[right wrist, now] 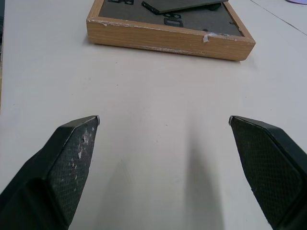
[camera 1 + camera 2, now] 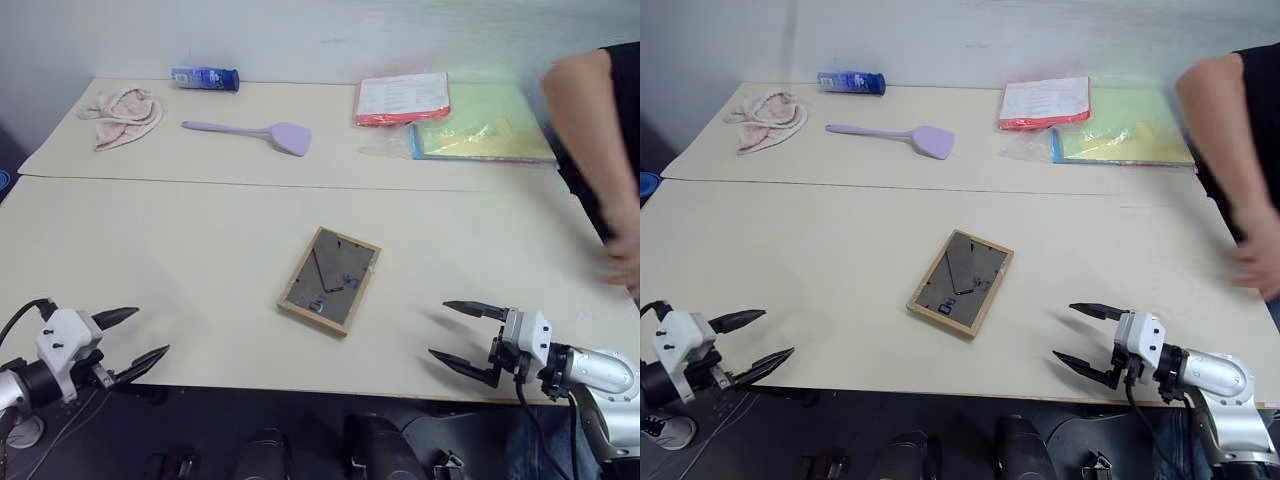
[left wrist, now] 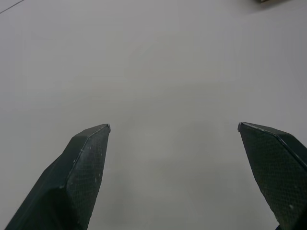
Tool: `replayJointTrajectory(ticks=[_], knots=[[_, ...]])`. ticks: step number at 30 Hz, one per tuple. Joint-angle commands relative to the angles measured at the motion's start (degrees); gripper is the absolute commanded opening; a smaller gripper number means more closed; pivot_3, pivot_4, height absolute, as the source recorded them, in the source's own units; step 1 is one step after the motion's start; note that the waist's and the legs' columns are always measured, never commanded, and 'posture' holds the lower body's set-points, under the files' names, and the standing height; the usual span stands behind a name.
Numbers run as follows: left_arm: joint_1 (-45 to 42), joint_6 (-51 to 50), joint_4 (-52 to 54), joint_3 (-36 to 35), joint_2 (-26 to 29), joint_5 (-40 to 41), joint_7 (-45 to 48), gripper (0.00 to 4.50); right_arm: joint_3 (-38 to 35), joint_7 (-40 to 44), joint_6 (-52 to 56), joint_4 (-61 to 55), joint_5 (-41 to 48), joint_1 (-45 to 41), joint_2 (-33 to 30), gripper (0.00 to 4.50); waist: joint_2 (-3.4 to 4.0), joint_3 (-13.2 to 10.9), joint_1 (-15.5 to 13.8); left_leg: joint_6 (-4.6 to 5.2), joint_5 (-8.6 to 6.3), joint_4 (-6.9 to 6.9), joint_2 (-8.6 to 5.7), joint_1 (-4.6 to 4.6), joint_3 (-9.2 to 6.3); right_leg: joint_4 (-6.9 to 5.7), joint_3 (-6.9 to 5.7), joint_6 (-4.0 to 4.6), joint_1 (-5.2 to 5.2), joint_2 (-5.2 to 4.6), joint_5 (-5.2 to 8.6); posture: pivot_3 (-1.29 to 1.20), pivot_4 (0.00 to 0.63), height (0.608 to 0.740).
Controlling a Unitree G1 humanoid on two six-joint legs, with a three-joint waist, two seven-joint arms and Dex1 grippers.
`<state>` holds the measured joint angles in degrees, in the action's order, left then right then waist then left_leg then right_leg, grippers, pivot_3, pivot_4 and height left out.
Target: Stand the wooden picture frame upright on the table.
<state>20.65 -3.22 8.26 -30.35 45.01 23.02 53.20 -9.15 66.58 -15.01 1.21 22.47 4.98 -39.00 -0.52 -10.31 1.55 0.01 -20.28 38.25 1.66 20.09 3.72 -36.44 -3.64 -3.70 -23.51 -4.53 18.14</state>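
At the lower left of the head view you see your left hand [image 2: 138,336] over the desk [image 2: 200,260] edge, its fingers spread wide and holding nothing. In the upper left a crumpled cloth [image 2: 122,114] lies near a blue bottle [image 2: 205,77] on its side, with a lilac spatula [image 2: 255,132] just right of them. At the centre, the frame [image 2: 329,280] lies flat, back up, its stand folded against it, turned at a slant. In the upper right a red folder [image 2: 402,99] overlaps a green folder [image 2: 484,125]. At the right edge a person's arm [image 2: 600,150] reaches over the desk. In the lower right your right hand [image 2: 462,335] points toward the frame, fingers spread wide and empty.
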Motion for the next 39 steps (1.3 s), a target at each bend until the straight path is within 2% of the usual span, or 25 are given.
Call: replayJointTrajectory(ticks=[1, 4, 5, 7, 8, 13, 18, 19, 23, 28, 34, 37, 39], knots=[[-0.8, -0.9, 1.8, 0.2, -0.5, 0.8, -0.4, 4.50, 0.4, -0.9, -0.5, -2.1, 0.2, 0.3, 0.9, 4.47, 0.00, 0.0, 0.0, 0.00, 0.00, 0.00, 0.00, 0.00, 0.00, -0.01, 0.00, 0.00, 0.00, 0.01, 0.00, 0.00, 0.150, 0.740], [-4.3, -6.4, 5.0, 2.3, -0.4, 3.9, -1.6, 4.50, 1.8, -2.4, 2.4, -4.5, 0.6, -0.6, 1.8, 4.47, 0.00, 0.0, 0.0, 0.00, 0.00, 0.01, 0.00, 0.00, 0.00, -0.02, 0.00, 0.00, 0.00, 0.00, 0.00, 0.00, 0.150, 0.740], [-6.4, -8.4, 5.9, 3.9, 0.0, 4.3, -2.0, 4.50, 2.8, -3.1, 4.3, -5.5, 0.5, -1.3, 2.0, 4.30, -0.02, 0.0, 0.0, 0.00, 0.00, 0.03, 0.00, 0.00, 0.00, -0.05, 0.01, -0.01, 0.01, 0.00, 0.00, 0.00, 0.150, 0.740], [-14.8, -10.2, 5.4, 10.7, 0.3, 0.4, -4.0, 4.08, 5.6, -6.2, 7.9, -6.5, -2.0, -4.5, 3.2, 3.89, 0.00, 0.0, -0.2, -0.03, 0.02, 0.07, -0.02, -0.01, -0.02, -0.07, 0.00, -0.02, 0.04, -0.02, -0.01, 0.00, 0.150, 0.740], [-18.8, -11.2, 4.6, 13.8, -0.1, -1.1, -5.0, 3.89, 6.8, -7.3, 9.1, -6.5, -3.0, -6.1, 3.7, 3.61, 0.00, 0.0, -0.4, -0.03, 0.03, 0.11, -0.04, 0.00, -0.03, -0.11, 0.00, -0.03, 0.03, -0.03, -0.01, 0.00, 0.150, 0.740], [-35.5, -11.7, -4.3, 27.0, -5.2, -9.9, -8.9, 2.38, 12.3, -12.3, 11.0, -2.1, -10.0, -14.5, 6.9, 1.92, 0.02, 0.1, -0.2, -0.10, 0.07, 0.24, -0.06, 0.08, 0.00, -0.43, -0.03, -0.05, -0.03, 0.07, -0.03, 0.00, 0.150, 0.740], [-42.6, -9.7, -11.3, 34.5, -10.1, -14.9, -8.9, 0.86, 14.6, -15.9, 11.0, 3.1, -13.6, -21.5, 10.3, 0.18, 0.00, 0.1, 0.2, -0.04, 0.01, 0.63, -0.01, 0.27, 0.21, -0.54, -0.04, -0.08, -0.19, 0.16, -0.04, 0.00, 0.150, 0.740], [-43.3, -10.0, -12.0, 35.5, -10.8, -15.5, -8.9, 0.82, 15.0, -15.8, 11.4, 3.7, -13.8, -22.5, 10.7, 0.02, -0.01, 0.1, 0.1, -0.04, 0.01, 0.69, 0.01, 0.28, 0.21, -0.56, -0.04, -0.07, -0.19, 0.17, -0.04, 0.00, 0.150, 0.740], [-43.5, -10.2, -11.0, 38.4, -12.6, -16.0, -7.1, 0.82, 16.0, -15.9, 10.8, 5.4, -14.2, -25.2, 11.9, 0.02, -0.01, 0.1, -0.1, -0.03, 0.00, 0.81, 0.02, 0.29, 0.16, -0.65, -0.04, -0.07, -0.17, 0.14, -0.04, 0.00, 0.150, 0.740], [-39.6, -12.3, -5.5, 37.7, -12.7, -14.2, -5.8, 0.82, 16.5, -15.1, 11.2, 6.0, -14.3, -26.3, 12.3, 0.02, -0.01, 0.1, -0.1, 0.00, -0.02, 0.81, 0.01, 0.30, 0.15, -0.64, -0.03, -0.08, -0.17, 0.10, -0.04, 0.00, 0.150, 0.740], [-33.0, -15.5, -0.2, 32.7, -10.3, -13.2, -7.9, 0.82, 16.0, -13.9, 10.9, 6.1, -14.3, -25.6, 11.1, 0.02, 0.00, 0.1, 0.1, -0.01, -0.03, 0.80, 0.04, 0.26, 0.14, -0.66, -0.01, -0.08, -0.16, 0.11, -0.04, 0.00, 0.150, 0.740], [-30.7, -20.4, 1.0, 28.9, -7.7, -11.7, -8.6, 0.82, 14.9, -12.6, 11.8, 3.1, -13.5, -24.2, 8.7, 0.02, 0.00, 0.1, 0.0, -0.01, -0.04, 0.80, 0.05, 0.26, 0.13, -0.65, -0.01, -0.08, -0.16, 0.10, -0.04, 0.00, 0.150, 0.740], [-30.4, -28.3, 2.9, 25.4, -7.2, -6.9, -8.9, 1.20, 14.5, -11.3, 13.7, 0.0, -12.5, -22.7, 6.7, 0.00, 0.00, 0.1, 0.0, 0.00, -0.05, 0.79, 0.05, 0.26, 0.10, -0.64, -0.01, -0.07, -0.14, 0.09, -0.04, 0.00, 0.150, 0.740]])
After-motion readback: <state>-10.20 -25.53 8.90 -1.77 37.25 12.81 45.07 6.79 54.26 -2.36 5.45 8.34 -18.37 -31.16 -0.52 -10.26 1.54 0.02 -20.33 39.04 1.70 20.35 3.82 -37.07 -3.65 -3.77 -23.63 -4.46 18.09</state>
